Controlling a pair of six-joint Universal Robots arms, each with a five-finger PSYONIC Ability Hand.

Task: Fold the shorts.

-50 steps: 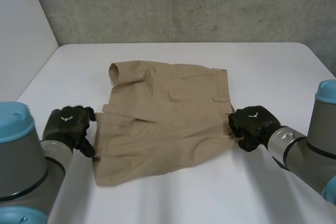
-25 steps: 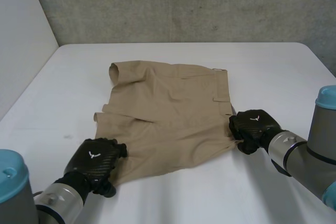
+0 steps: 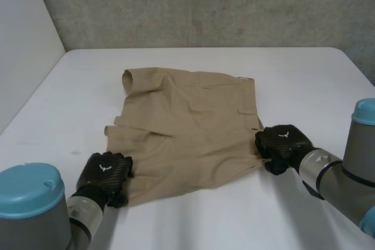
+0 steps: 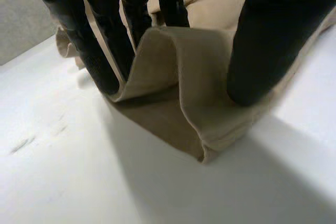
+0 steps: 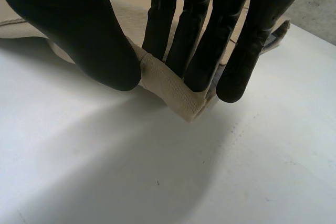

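Tan shorts [image 3: 187,124] lie spread flat on the white table [image 3: 293,80], waistband toward the right. My left hand [image 3: 106,174] sits on the near left corner, at a leg hem. In the left wrist view its fingers [image 4: 105,51] and thumb [image 4: 268,45] squeeze a raised hump of the cloth [image 4: 178,72] between them. My right hand [image 3: 281,144] is at the near right corner by the waistband. In the right wrist view its thumb [image 5: 89,35] and fingers [image 5: 194,40] pinch that corner of the shorts [image 5: 176,90], lifting it slightly off the table.
A grey concrete wall [image 3: 205,4] runs behind the table and a pale wall [image 3: 23,45] along its left side. A small dark smudge [image 3: 76,151] marks the tabletop near my left hand. Bare tabletop surrounds the shorts.
My left hand has moved from the shorts' left edge to their near left corner and closed in on the cloth, raising a fold. My right hand has kept its pinch in place.
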